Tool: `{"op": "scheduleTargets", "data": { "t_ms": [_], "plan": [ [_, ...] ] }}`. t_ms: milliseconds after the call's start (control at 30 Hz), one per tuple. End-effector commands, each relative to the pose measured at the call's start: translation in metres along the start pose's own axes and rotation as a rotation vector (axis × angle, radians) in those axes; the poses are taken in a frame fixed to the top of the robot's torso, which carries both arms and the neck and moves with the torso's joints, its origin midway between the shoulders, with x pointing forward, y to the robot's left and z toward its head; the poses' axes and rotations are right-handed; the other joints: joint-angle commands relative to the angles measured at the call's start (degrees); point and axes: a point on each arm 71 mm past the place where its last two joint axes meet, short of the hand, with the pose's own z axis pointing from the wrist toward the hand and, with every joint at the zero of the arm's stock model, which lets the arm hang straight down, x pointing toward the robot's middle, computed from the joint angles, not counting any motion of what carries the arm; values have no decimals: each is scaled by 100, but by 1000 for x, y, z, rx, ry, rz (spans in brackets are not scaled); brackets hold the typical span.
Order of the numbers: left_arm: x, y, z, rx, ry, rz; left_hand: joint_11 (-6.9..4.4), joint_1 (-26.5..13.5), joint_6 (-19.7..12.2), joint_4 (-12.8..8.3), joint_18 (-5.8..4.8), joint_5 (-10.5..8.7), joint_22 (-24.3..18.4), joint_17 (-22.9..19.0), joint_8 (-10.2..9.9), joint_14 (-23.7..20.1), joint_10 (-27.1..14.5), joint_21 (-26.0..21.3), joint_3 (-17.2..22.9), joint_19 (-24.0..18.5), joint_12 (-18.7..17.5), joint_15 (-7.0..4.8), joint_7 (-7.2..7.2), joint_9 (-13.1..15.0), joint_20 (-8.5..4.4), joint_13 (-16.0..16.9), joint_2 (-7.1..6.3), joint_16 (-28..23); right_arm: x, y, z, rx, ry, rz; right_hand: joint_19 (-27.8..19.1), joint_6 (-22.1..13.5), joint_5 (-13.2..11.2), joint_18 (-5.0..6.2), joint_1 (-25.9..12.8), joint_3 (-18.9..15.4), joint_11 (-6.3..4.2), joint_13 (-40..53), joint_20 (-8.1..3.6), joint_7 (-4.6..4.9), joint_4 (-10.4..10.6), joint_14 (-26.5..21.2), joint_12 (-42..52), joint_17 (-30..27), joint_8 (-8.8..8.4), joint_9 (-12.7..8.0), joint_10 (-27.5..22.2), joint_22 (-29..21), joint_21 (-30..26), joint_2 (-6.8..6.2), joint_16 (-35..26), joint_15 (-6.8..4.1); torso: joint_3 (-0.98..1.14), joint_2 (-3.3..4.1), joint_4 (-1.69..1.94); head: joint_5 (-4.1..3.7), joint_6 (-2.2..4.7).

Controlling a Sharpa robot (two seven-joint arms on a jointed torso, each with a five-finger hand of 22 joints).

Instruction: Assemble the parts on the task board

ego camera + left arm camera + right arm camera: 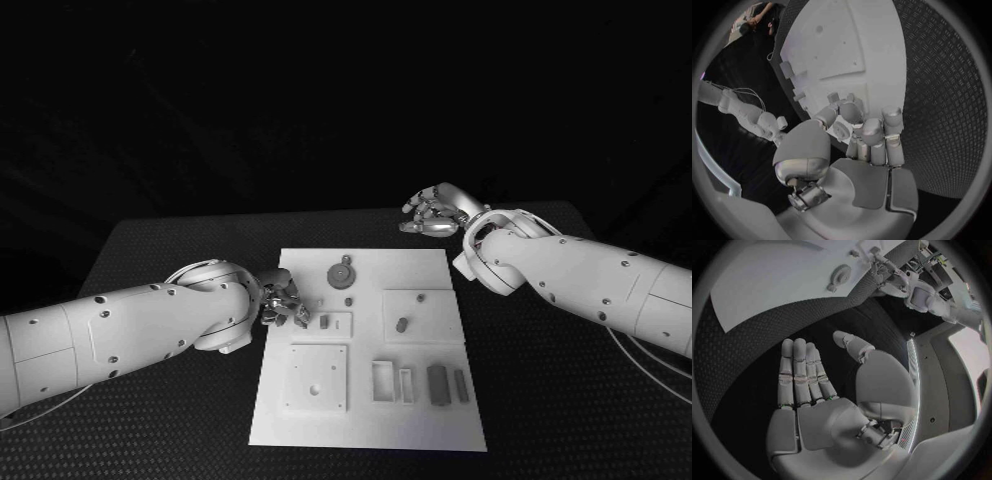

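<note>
Your left hand [281,303] fingers [873,135] curl at the task board [433,265] left edge, grip unclear; right hand [817,390] fingers lie apart beyond the board's far corner

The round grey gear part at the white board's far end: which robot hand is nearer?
Left robot hand, at the board's left edge just below the gear; right robot hand hovers off-board.

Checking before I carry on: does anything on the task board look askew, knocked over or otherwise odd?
Nothing stands out. The task board lies flat and square on the table, its parts tidy. The left robot hand works at its edge; the right robot hand is open, off the board.
</note>
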Motion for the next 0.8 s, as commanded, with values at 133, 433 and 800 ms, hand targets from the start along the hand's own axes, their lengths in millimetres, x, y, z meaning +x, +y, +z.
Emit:
{"op": "scheduleTargets", "data": {
  "t_ms": [133,433,800],
  "plan": [
    [1,-2,-1,9,-20,-12,-13,23,589,-117,104,30,58,-8,33,-23,-58,0,132,8,29,-146,-364,38,-411,-11,67,-9,1,1,0,-11,12,-1,5,-35,27,92,-36,-41,-10,-8,17,90,5,-31,36,-6,24,-10,-40,130,-28,19,8,12,3,0,4,-3,-5],
    [3,-2,-2,12,-23,3,-18,23,601,-123,103,48,58,-13,34,-23,-60,-1,135,5,32,-147,-369,51,-412,-17,64,-11,1,1,0,-11,13,-1,6,-35,29,93,-36,-43,-10,-11,17,90,5,-31,39,-8,25,-10,-41,131,-29,20,9,12,4,-2,7,6,-7],
    [7,0,-2,5,-12,19,-20,18,610,-124,102,63,58,-16,33,-22,-59,-2,136,4,35,-149,-372,60,-411,-22,58,-11,1,0,-1,-10,13,-2,7,-35,32,92,-35,-44,-10,-15,17,90,3,-32,42,-9,26,-11,-42,131,-31,20,10,12,4,2,-2,16,-18]
  ]
}}
